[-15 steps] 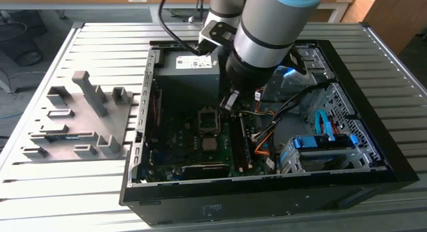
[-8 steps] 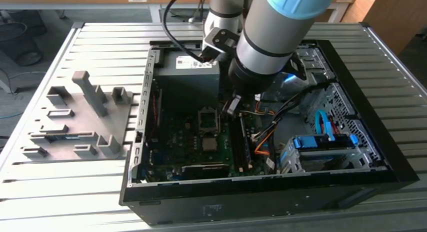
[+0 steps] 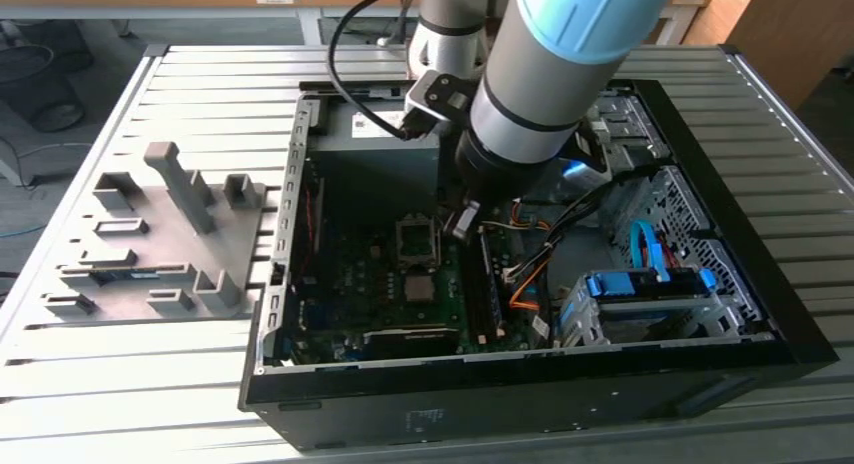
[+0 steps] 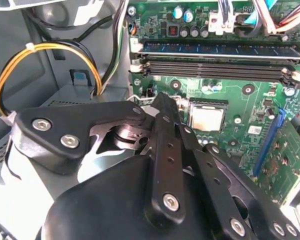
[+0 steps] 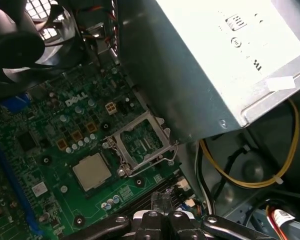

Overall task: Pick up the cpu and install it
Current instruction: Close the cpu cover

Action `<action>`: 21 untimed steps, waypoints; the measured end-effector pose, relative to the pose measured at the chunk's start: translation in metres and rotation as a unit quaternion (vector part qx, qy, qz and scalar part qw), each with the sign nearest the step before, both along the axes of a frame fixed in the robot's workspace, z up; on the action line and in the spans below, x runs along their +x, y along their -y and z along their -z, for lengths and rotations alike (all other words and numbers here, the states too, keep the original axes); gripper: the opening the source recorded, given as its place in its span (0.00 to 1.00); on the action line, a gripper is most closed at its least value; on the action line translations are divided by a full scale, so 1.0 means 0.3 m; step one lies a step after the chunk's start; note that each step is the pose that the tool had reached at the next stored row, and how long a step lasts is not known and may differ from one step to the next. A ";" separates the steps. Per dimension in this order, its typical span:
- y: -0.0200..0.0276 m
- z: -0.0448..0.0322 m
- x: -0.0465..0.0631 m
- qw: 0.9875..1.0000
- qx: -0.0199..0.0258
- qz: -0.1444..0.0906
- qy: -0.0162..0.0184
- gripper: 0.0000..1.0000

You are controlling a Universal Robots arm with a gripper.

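Note:
The cpu (image 3: 418,287) is a small silvery square lying flat on the green motherboard inside the open computer case (image 3: 534,384). It also shows in both wrist views (image 5: 91,171) (image 4: 208,118). Just beside it is the socket's metal frame, lifted open (image 3: 416,239). My gripper (image 3: 465,224) hangs inside the case above the board, near the socket and apart from the cpu. Its fingers (image 5: 163,216) meet tip to tip (image 4: 162,102) with nothing seen between them.
A large grey power-supply box (image 5: 215,65) stands close beside the socket. Memory sticks (image 4: 215,50) sit in their slots, and yellow and black cables (image 5: 250,170) loop nearby. A fan (image 5: 20,45) and a blue drive cage (image 3: 647,284) are in the case. A grey fixture (image 3: 160,234) is on the table at the exterior view's left.

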State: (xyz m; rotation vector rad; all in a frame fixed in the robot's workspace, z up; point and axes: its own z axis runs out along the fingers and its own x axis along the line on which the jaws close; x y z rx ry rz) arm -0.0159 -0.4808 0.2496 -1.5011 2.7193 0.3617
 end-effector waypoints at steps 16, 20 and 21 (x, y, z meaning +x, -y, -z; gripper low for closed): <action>0.000 0.031 -0.001 1.000 0.000 0.000 0.000 0.10; -0.002 0.042 -0.006 1.000 0.006 0.000 0.000 0.10; -0.006 0.044 -0.006 1.000 0.005 0.000 0.000 0.10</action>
